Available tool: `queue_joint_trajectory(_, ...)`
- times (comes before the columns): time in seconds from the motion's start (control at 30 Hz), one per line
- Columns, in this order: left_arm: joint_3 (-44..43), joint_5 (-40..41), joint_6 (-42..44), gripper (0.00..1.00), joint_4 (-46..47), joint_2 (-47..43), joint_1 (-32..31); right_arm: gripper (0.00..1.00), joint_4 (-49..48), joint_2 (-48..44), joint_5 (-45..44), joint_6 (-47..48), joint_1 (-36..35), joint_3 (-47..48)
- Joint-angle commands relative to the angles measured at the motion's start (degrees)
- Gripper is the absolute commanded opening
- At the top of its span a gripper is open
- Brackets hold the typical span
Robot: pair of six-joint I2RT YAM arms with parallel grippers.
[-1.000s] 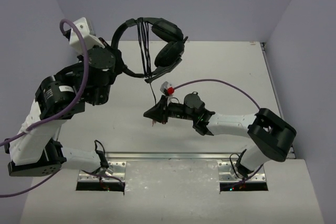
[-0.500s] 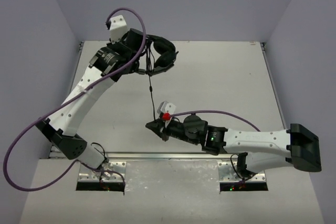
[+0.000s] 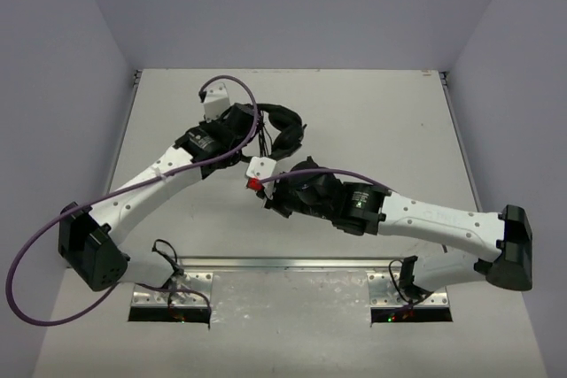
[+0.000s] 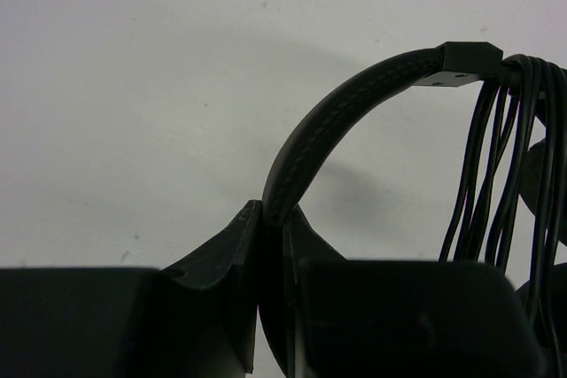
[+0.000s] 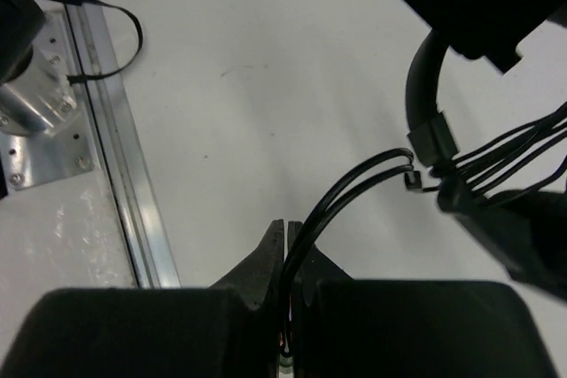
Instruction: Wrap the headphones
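The black headphones (image 3: 285, 129) are held near the table's middle-left. My left gripper (image 3: 252, 136) is shut on the thin headband (image 4: 350, 117), clamped between its fingertips (image 4: 241, 235). Several turns of the thin black cable (image 4: 496, 174) hang wound over the headband beside a small black block. My right gripper (image 3: 270, 204) sits just in front of the headphones, shut on a doubled length of the cable (image 5: 354, 185) that curves up from its jaws to the wound bundle (image 5: 505, 152). An earcup shows plainly to the right of the left gripper in the top view.
A metal rail (image 3: 283, 265) runs along the near table edge, also in the right wrist view (image 5: 124, 174), with a mounting plate (image 5: 35, 112) and a thin wire beside it. Thick purple arm cables (image 3: 239, 86) loop over both arms. Walls enclose the table.
My left arm has lowered and brought the headphones nearer, toward the table's middle. My right gripper has barely moved, and the cable between it and the headphones is now short.
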State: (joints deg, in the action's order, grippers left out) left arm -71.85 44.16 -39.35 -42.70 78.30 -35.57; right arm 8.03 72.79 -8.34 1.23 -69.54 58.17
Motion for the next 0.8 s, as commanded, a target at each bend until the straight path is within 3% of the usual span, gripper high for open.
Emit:
queue_joint_trajectory(0.0, 1.8, 0.4, -1.3, 0.00, 13.3, -3.8, -5.5, 0.01, 10.4, 1.6, 3.8, 9.7, 1.6, 8.3)
queue_joint_trajectory(0.07, 7.3, -2.8, 1.3, 0.00, 18.5, -4.6, -6.3, 0.01, 15.3, 2.3, 3.1, 12.8, 3.3, 12.7)
queue_joint_trajectory(0.2, 17.9, -17.0, 9.5, 0.00, 33.5, -7.4, -6.4, 0.01, 19.1, 2.4, 2.2, 17.6, 7.8, 15.4)
queue_joint_trajectory(0.3, 22.3, -23.2, 12.5, 0.01, 37.1, -8.4, -6.6, 0.01, 21.1, 2.1, 2.0, 19.4, 10.9, 15.7)
queue_joint_trajectory(0.47, 25.6, -27.3, 14.0, 0.00, 37.4, -10.8, -6.7, 0.01, 20.9, 0.9, -2.8, 22.7, 11.5, 15.0)
queue_joint_trajectory(0.6, 27.5, -35.9, 15.6, 0.00, 36.0, -13.5, -6.7, 0.01, 17.1, 2.9, -10.3, 26.4, 13.6, 14.8)
queue_joint_trajectory(0.77, 27.9, -38.2, 13.6, 0.00, 32.2, -18.9, -6.7, 0.01, 13.0, 5.2, -13.6, 27.6, 16.4, 13.1)
